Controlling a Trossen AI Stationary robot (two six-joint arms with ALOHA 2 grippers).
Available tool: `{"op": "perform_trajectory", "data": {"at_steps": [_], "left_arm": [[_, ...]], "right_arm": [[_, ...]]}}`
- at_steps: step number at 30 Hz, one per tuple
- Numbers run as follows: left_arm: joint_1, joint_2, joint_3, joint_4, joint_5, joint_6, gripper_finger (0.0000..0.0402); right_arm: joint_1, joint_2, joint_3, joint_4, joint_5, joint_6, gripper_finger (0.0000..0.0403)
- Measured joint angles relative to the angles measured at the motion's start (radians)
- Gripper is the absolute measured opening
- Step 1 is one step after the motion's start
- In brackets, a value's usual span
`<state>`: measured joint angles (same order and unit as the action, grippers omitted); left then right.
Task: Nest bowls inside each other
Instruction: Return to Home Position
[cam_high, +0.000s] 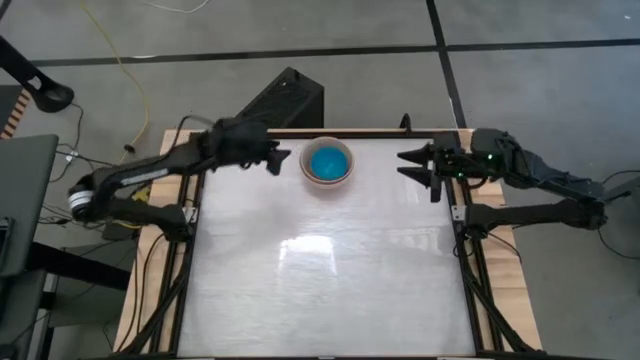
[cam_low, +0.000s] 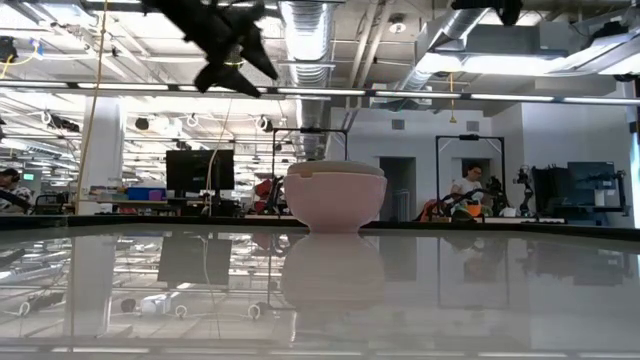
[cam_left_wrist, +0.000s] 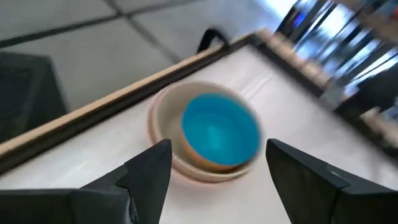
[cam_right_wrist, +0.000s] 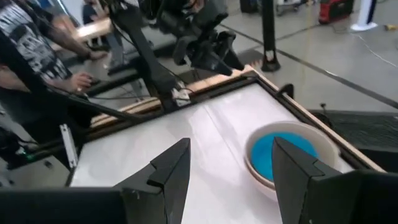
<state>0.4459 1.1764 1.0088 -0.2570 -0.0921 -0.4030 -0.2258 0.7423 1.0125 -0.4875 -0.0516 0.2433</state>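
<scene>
The bowls (cam_high: 327, 162) stand nested in one stack near the table's far edge, base on the table. A blue bowl (cam_left_wrist: 219, 132) sits innermost, with a beige rim and a pink rim around it; the low view shows the pink outer bowl (cam_low: 334, 196). My left gripper (cam_high: 279, 160) hangs open, raised, to the left of the stack. My right gripper (cam_high: 412, 166) hangs open, raised, to the right of it. Neither touches the bowls.
The white table top (cam_high: 330, 270) stretches bare from the stack toward the near edge. A wooden frame (cam_high: 300, 132) runs along the far edge just behind the bowls. People sit beyond the table's left side in the right wrist view (cam_right_wrist: 37, 56).
</scene>
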Motion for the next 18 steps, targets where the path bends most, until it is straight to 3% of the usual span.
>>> {"op": "perform_trajectory", "data": {"at_steps": [4, 8, 18], "left_arm": [[-0.066, -0.169, -0.208, 0.182, -0.004, -0.096, 0.0249], [-0.152, -0.282, -0.324, 0.263, -0.055, -0.127, 0.0249], [-0.324, -0.443, -0.349, 0.198, -0.247, 0.063, 0.0249]], "right_arm": [[0.022, -0.055, -0.157, 0.148, -0.003, 0.049, 0.0191], [0.038, -0.094, -0.306, 0.251, -0.004, 0.098, 0.0191], [0.008, -0.114, -0.644, 0.587, -0.018, 0.174, 0.0191]]}}
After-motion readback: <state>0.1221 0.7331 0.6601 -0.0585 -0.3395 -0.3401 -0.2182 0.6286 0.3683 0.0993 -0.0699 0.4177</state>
